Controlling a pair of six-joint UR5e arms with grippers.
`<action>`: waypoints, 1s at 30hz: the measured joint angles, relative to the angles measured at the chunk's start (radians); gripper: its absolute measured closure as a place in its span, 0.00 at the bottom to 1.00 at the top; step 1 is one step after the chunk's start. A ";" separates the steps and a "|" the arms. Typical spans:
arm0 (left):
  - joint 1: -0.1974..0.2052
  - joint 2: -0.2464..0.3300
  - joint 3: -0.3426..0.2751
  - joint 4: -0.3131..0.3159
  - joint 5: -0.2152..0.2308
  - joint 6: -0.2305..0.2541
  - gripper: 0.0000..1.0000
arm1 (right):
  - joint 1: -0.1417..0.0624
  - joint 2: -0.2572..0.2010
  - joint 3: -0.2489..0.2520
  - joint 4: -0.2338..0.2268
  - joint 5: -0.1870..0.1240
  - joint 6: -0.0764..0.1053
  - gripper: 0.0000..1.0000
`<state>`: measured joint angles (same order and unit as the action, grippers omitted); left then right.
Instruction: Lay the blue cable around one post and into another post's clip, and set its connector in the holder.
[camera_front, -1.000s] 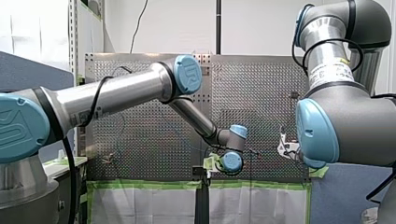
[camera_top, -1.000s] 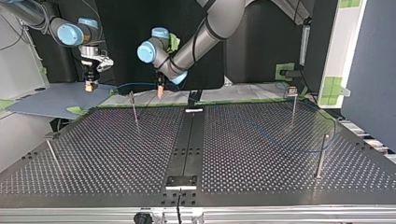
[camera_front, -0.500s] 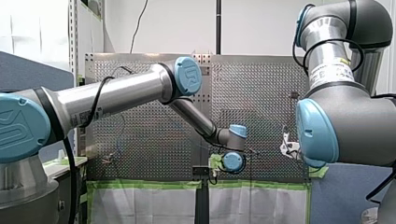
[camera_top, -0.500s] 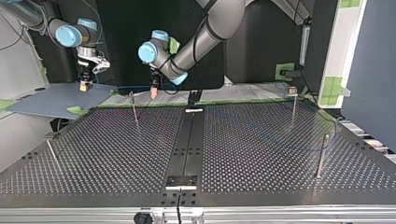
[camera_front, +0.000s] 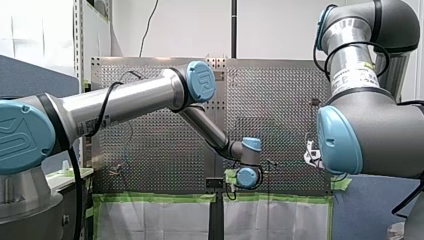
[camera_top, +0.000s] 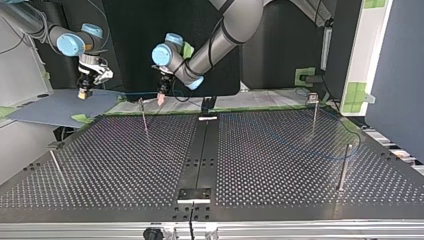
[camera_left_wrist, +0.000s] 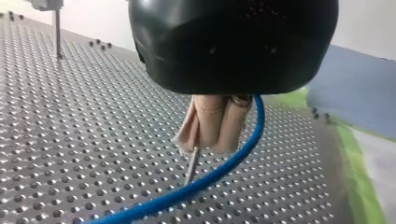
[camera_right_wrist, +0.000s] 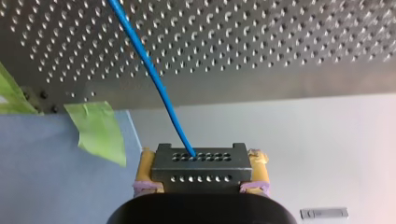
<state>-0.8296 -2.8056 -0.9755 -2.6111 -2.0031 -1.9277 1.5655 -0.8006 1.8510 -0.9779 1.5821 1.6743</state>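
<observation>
Blue cable (camera_right_wrist: 159, 88) ends in the black connector (camera_right_wrist: 201, 169), clamped by my right gripper (camera_right_wrist: 201, 158). My left gripper (camera_left_wrist: 206, 145) has its beige pads (camera_left_wrist: 226, 126) pressed together, with the cable running beside them.

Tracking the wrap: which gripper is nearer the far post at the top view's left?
Left. My left gripper hangs beside the post; my right gripper is farther off on its other side.

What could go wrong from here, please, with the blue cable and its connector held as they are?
First, a thin post stands close by the shut pads of my left end effector; a careless move could knock or bend it. Second, the blue cable runs on to the connector held in my right end effector's yellow pads; a hard pull might twist it or drag it out.
</observation>
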 joint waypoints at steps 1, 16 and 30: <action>0.000 0.000 0.002 0.007 0.001 -0.001 1.00 | 0.000 0.000 -0.001 0.002 0.006 0.000 1.00; -0.006 0.000 0.004 0.072 -0.009 -0.017 0.97 | 0.001 0.000 -0.006 0.008 0.015 -0.011 1.00; -0.006 0.000 -0.058 0.108 -0.005 -0.009 0.97 | 0.008 0.001 -0.007 -0.001 0.004 -0.014 1.00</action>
<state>-0.8354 -2.8059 -1.0331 -2.5034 -2.0078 -1.9367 1.5731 -0.7999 1.8443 -0.9788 1.5858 1.6602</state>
